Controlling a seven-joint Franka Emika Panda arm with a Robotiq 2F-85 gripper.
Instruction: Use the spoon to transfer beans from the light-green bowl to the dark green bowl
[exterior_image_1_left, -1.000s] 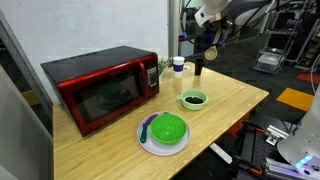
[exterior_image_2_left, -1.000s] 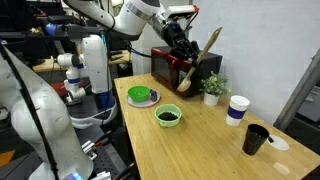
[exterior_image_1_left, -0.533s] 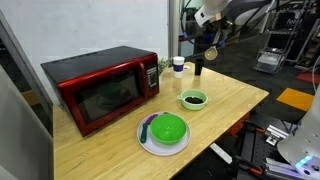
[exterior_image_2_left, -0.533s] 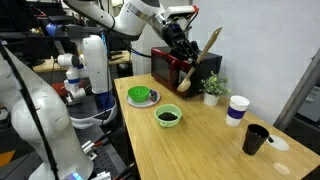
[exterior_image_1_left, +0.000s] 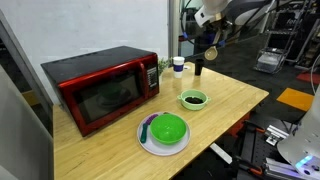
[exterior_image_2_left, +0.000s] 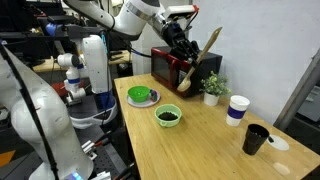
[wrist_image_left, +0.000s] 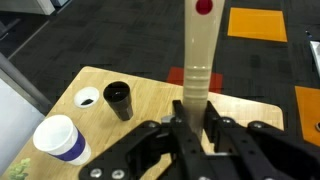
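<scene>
**Q:** Where do the task's things stand?

**A:** The gripper (wrist_image_left: 196, 110) is clamped on the handle of the wooden spoon (exterior_image_2_left: 204, 52) and holds it aloft, tilted, in front of the red microwave (exterior_image_1_left: 105, 88) and well above the tabletop (exterior_image_1_left: 110, 140). In the wrist view the handle runs out from between the fingers (wrist_image_left: 216, 122). The light-green bowl (exterior_image_2_left: 168, 116), with the beans (exterior_image_2_left: 168, 118) in it, sits on open wood. The dark green bowl (exterior_image_2_left: 140, 95) rests on a white plate (exterior_image_1_left: 147, 142) near it, not touching. The spoon looks empty of beans.

**Q:** What stands around the spoon?

**A:** A small potted plant (exterior_image_2_left: 212, 88) stands beside the microwave, close to the spoon's lower end. A white paper cup (exterior_image_2_left: 237, 109), a black cup (exterior_image_2_left: 256, 139) and a white lid (exterior_image_2_left: 277, 143) occupy the tabletop's far end, well apart from both bowls.

**Q:** Where are the edges and open room?

**A:** The plate lies close to one tabletop edge. Bare wood stretches between the light-green bowl and the cups. Past the corner beside the black cup, the wrist view shows dark floor with orange patches (wrist_image_left: 258, 22).
</scene>
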